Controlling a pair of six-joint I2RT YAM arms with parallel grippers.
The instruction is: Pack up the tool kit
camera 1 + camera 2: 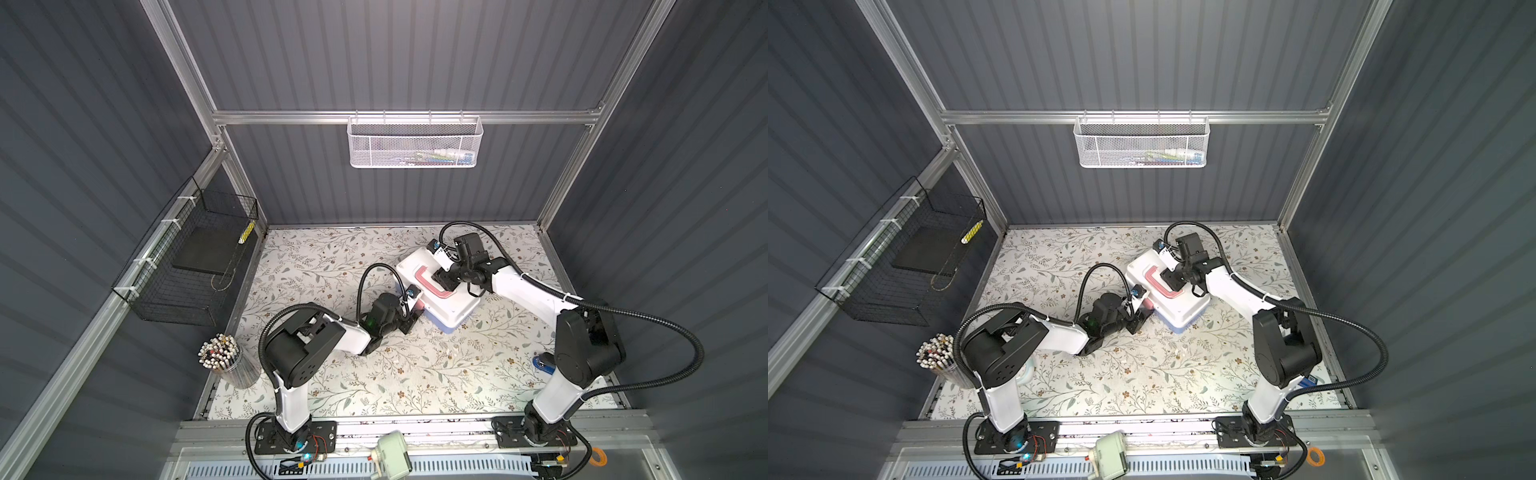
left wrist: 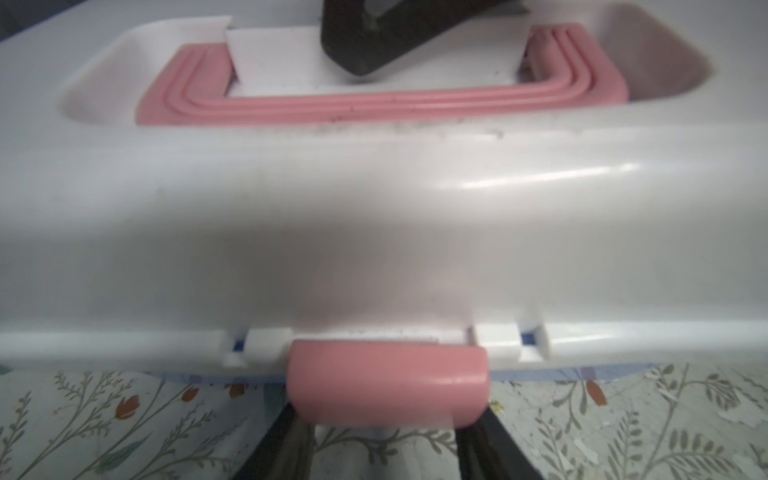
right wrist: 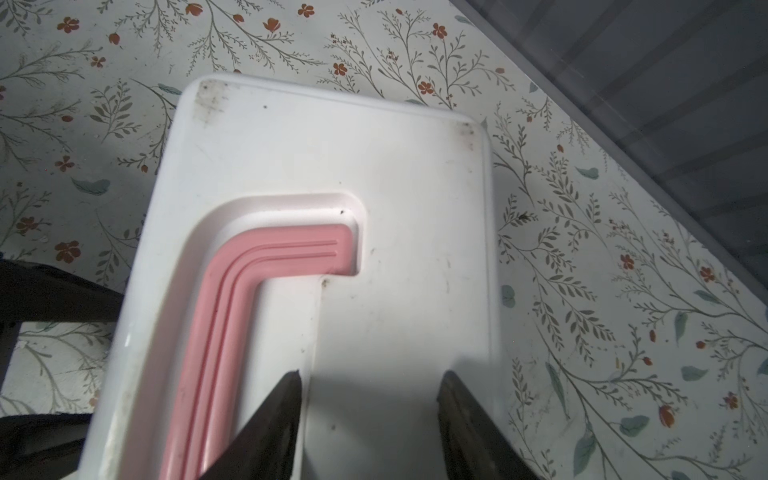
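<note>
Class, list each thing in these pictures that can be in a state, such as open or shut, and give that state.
tool kit lid: down on the blue base.
pink handle: folded flat in its recess.
pink latch: hanging over the front edge; whether it is snapped shut is unclear.
left gripper: jaws apart at the latch, tips hidden; grip unclear.
right gripper: open, over the lid beside the handle.

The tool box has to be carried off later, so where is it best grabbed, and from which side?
Probably by the long bar of the pink handle, from above. It lies flat in a recess in the lid, so first hook under the bar from the latch side to swing it up. The smooth, rounded lid offers no other hold.
</note>
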